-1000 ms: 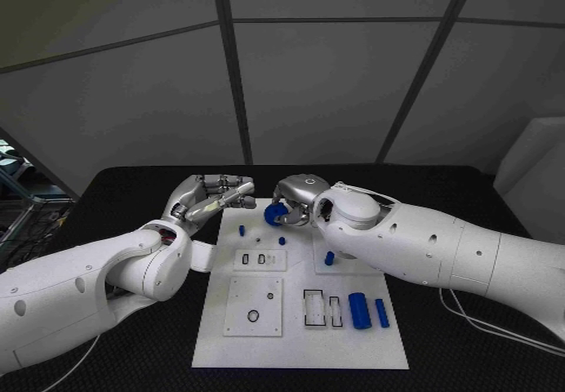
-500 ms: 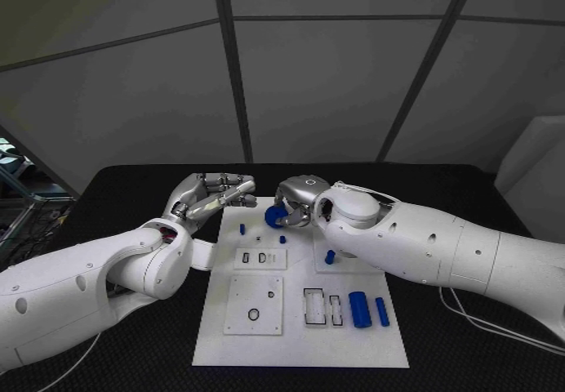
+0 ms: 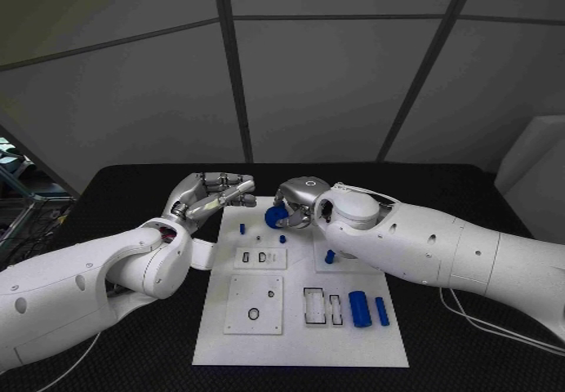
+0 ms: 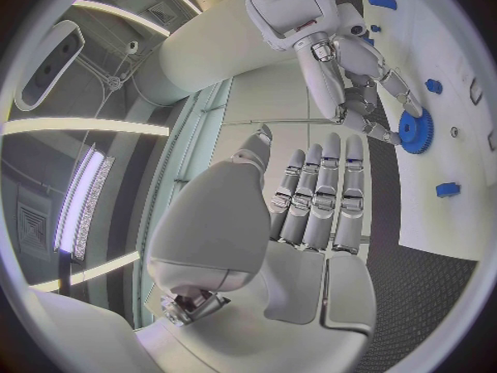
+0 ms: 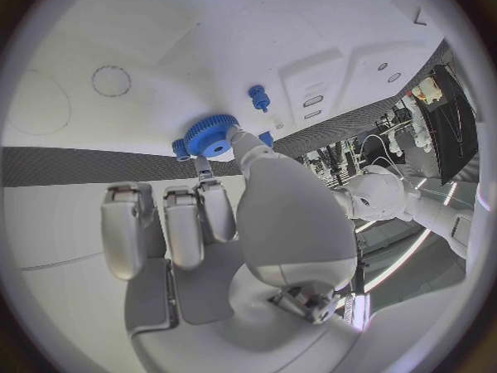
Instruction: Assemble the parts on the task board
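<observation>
Gear in right hand, far end of board.
Your right hand (image 3: 301, 198) pinches a blue gear (image 3: 276, 215) at the far end of the board (image 3: 300, 347). Your left hand (image 3: 212, 195) hangs left of it, off the board, fingers straight, close together, holding nothing. Two blue cylinders (image 3: 367, 310) lie near right; small blue pegs (image 3: 282, 240) stand mid-board.

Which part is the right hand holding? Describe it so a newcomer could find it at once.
Start at the white task board in the middle of the black table and go to its far end, where the right hand reaches in. The blue gear sits in its fingertips: a round toothed wheel, unlike the plain blue pegs and cylinders nearby.
</observation>
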You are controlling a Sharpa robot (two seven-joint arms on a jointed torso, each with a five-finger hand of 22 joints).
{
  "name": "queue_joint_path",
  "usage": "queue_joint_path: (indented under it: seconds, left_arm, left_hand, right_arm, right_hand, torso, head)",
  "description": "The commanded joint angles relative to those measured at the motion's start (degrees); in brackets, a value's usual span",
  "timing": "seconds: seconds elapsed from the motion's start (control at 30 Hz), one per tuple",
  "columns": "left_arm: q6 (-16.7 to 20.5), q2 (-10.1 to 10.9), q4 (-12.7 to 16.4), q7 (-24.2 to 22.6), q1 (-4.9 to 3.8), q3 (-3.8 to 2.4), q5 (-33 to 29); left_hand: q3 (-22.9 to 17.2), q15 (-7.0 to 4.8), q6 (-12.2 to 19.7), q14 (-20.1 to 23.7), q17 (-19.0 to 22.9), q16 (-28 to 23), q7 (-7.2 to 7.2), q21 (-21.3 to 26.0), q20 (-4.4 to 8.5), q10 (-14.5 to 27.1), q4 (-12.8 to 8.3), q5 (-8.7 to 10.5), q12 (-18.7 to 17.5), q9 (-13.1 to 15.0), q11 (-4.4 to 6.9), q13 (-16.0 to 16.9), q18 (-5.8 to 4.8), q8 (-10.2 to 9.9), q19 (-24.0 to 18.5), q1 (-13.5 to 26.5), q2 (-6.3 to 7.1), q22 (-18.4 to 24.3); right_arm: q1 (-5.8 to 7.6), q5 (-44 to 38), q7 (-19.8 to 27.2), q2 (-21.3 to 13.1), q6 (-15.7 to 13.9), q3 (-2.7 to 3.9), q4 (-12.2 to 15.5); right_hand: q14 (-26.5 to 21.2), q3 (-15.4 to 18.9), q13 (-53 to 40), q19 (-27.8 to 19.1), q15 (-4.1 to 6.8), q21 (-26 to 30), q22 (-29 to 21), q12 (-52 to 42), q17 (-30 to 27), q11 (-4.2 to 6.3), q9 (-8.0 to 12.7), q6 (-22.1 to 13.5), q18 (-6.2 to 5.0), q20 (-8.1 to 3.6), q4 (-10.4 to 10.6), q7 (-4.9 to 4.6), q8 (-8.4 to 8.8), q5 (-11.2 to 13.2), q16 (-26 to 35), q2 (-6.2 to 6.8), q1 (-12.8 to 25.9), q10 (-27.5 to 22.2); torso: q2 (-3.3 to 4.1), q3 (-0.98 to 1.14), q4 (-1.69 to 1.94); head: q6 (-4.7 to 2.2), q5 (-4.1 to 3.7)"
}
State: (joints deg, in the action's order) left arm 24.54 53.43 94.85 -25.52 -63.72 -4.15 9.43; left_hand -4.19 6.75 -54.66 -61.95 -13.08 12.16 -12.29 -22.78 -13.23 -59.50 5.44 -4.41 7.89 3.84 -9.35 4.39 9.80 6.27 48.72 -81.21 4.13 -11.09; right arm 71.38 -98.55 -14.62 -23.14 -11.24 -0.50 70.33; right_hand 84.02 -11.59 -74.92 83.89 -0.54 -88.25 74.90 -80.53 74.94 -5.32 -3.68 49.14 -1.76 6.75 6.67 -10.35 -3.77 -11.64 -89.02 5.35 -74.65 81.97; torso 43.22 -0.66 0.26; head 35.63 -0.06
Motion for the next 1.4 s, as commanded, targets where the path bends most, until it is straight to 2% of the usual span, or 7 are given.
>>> queue_joint_path:
  seconds: [0.03,0.33,0.7,0.9,1.03,1.23,1.4]
  left_arm:
    - [-0.6,0.0,0.1,0.0,-0.1,-0.06,0.0]
    - [-0.6,0.0,0.0,0.2,-0.1,-0.06,0.0]
    - [-0.6,0.1,0.0,0.5,-0.1,-0.06,0.0]
    - [-0.6,0.2,0.0,0.5,-0.1,-0.06,0.0]
    - [-0.5,0.4,0.0,0.5,-0.1,-0.06,0.0]
    - [-0.5,0.4,-0.2,0.6,-0.09,-0.05,0.0]
    - [-0.5,0.4,-0.3,0.6,-0.09,-0.05,0.0]
  left_hand:
    - [0.0,0.12,0.0,0.3,0.0,-0.2,-0.27,-0.2,-0.1,0.1,-0.4,-0.29,-0.3,-0.1,-0.18,-0.1,0.58,-0.3,-0.3,0.4,-0.37,-0.1]
    - [0.0,0.13,0.0,0.3,-0.1,-0.3,-0.28,-0.2,-0.11,0.1,-0.4,-0.28,-0.3,-0.1,-0.2,-0.1,0.58,-0.3,-0.3,0.4,-0.38,-0.1]
    - [-0.1,0.15,0.0,0.3,-0.1,-0.3,-0.31,-0.2,-0.12,0.2,-0.4,-0.29,-0.4,-0.1,-0.23,-0.1,0.58,-0.4,-0.3,0.5,-0.47,-0.1]
    - [-0.1,0.15,0.0,0.3,-0.1,-0.4,-0.33,-0.3,-0.12,0.2,-0.4,-0.29,-0.4,-0.1,-0.24,-0.1,0.58,-0.4,-0.4,0.5,-0.56,-0.1]
    - [-0.1,0.15,0.0,0.3,-0.1,-0.4,-0.33,-0.3,-0.12,0.2,-0.4,-0.29,-0.4,-0.1,-0.24,-0.1,0.58,-0.4,-0.4,0.5,-0.56,-0.1]
    - [-0.1,0.15,0.1,0.3,-0.1,-0.4,-0.32,-0.3,-0.12,0.3,-0.4,-0.29,-0.5,-0.1,-0.24,-0.1,0.58,-0.4,-0.4,0.5,-0.6,-0.1]
    - [-0.2,0.14,0.0,0.3,-0.2,-0.5,-0.3,-0.3,-0.13,0.2,-0.6,-0.31,-0.5,-0.1,-0.22,-0.1,0.59,-0.5,-0.4,0.4,-0.72,-0.1]
  right_arm:
    - [0.14,0.0,0.1,0.0,1.2,0.02,0.0]
    - [0.14,2.6,0.4,-0.2,4.6,0.01,-0.1]
    - [0.14,3.5,-0.5,-1.1,3.6,0.01,-0.1]
    - [0.13,5.0,2.6,-3.4,-5.6,0.02,1.3]
    - [0.14,13.1,10.3,-6.0,-11.1,0.02,2.4]
    - [0.14,26.5,18.1,-12.0,-13.5,0.02,6.2]
    - [0.16,35.2,21.2,-18.9,-11.3,0.0,9.2]
  right_hand:
    - [5.5,0.8,-5.2,3.8,-0.65,0.0,11.4,0.2,13.1,-0.18,-0.1,-0.4,0.9,0.53,0.8,-0.13,-0.01,0.8,-0.2,0.01,1.6,-0.3]
    - [5.8,3.8,-6.3,4.3,-0.55,-0.3,12.2,-1.0,14.3,0.01,-0.6,2.3,1.08,0.54,7.3,0.21,-1.06,-2.6,-0.7,-1.65,9.6,0.8]
    - [5.9,5.4,-6.9,4.6,-0.46,-0.6,12.7,-1.7,14.6,0.11,-0.5,3.3,1.18,0.45,8.7,0.32,-1.13,-6.4,-0.8,-3.16,10.6,1.3]
    - [5.4,5.0,-6.9,3.7,-0.43,0.1,11.4,-1.7,12.9,0.14,-0.4,3.5,0.87,0.44,7.1,0.32,-0.88,-9.2,-0.2,-3.69,7.7,1.3]
    - [5.2,4.6,-6.5,2.1,-0.49,1.4,8.9,-1.3,11.9,0.02,-0.2,2.5,0.3,0.45,5.1,0.08,-0.16,-6.5,0.3,-3.76,4.6,0.9]
    - [5.2,5.8,-6.8,2.1,-0.23,1.4,8.9,-1.5,11.9,0.39,-0.7,4.8,0.28,0.34,3.0,0.62,-1.33,0.1,0.3,-2.21,2.2,1.2]
    - [5.2,5.9,-7.0,2.1,0.32,1.5,8.9,-1.7,11.9,0.99,-0.9,6.6,0.28,-0.21,-0.3,1.21,-2.18,0.6,0.3,-1.47,-1.9,1.5]
  torso:
    - [-0.01,-0.01,0.03]
    - [0.0,0.0,0.0]
    - [-0.01,-0.01,-0.01]
    - [-0.09,0.06,-0.08]
    - [-0.15,0.02,-0.22]
    - [-0.32,0.19,-0.4]
    - [-0.57,0.4,-0.93]
  head:
    - [-0.01,-0.05]
    - [0.11,-0.04]
    - [0.17,0.05]
    - [-0.07,0.02]
    - [-0.39,-0.02]
    - [-0.67,-0.22]
    - [-0.77,-0.46]
